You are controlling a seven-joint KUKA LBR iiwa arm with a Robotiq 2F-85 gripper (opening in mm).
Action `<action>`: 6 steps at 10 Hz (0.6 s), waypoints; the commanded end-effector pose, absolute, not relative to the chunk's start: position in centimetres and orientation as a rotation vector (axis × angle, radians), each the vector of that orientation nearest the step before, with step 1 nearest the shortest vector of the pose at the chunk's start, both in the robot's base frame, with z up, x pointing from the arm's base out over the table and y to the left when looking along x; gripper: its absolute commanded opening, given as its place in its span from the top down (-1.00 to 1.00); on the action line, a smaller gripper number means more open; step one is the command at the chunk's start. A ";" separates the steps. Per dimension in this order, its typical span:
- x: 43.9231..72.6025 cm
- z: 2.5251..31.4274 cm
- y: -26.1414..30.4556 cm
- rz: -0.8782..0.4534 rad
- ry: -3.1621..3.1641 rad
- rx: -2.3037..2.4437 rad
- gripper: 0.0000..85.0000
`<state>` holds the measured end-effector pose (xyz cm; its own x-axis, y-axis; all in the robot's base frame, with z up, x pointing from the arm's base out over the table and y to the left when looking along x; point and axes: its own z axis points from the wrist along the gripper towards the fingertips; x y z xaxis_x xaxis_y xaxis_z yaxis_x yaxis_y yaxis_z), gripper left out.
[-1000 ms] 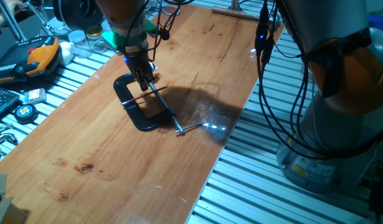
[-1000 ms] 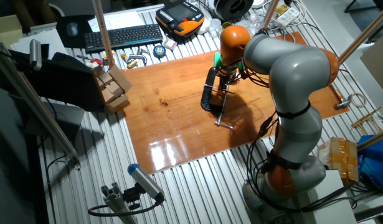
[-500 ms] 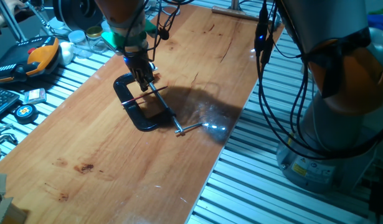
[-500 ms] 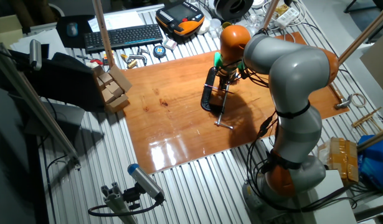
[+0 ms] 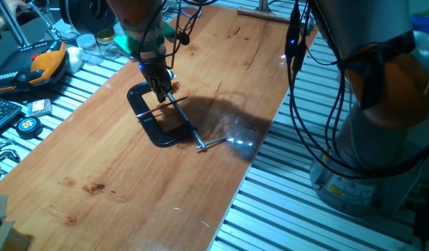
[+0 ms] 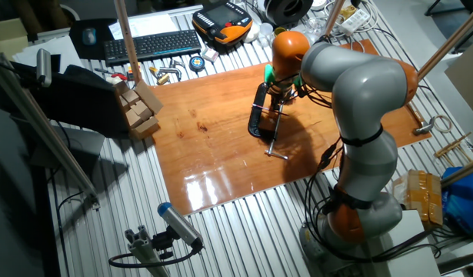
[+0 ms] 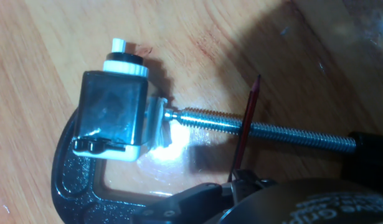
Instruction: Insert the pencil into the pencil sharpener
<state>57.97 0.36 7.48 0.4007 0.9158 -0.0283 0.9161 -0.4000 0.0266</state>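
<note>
My gripper (image 5: 162, 94) is low over a big black C-clamp (image 5: 153, 129) on the wooden board. It is shut and empty, just above the thin red pencil (image 7: 246, 127). In the hand view the pencil runs from under my fingertips (image 7: 244, 180) up across the clamp's steel screw rod (image 7: 284, 134), with its dark tip pointing away. The pencil sharpener (image 7: 113, 115), a small silver-and-black block, sits clamped at the end of the screw, left of the pencil and apart from it. In the fixed views the pencil (image 5: 150, 112) shows as a red line and the sharpener is hidden behind my hand.
The clamp's screw handle (image 5: 213, 143) sticks out toward the board's right edge. Tools lie left of the board: an orange-black device (image 5: 40, 63) and a tape measure (image 5: 27, 125). A keyboard (image 6: 148, 46) and cardboard blocks (image 6: 140, 108) stand beyond it. The arm's base (image 6: 359, 208) is beside the board.
</note>
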 end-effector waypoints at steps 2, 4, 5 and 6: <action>58.0 7.5 0.4 -0.013 1.699 2.606 1.00; 58.0 7.4 0.4 -0.015 1.698 2.618 1.00; 58.0 7.4 0.4 -0.002 1.697 2.634 1.00; 58.0 7.4 0.4 0.003 1.706 2.634 1.00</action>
<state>57.99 0.38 7.43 0.4069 0.9135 -0.0008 0.9134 -0.4069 0.0043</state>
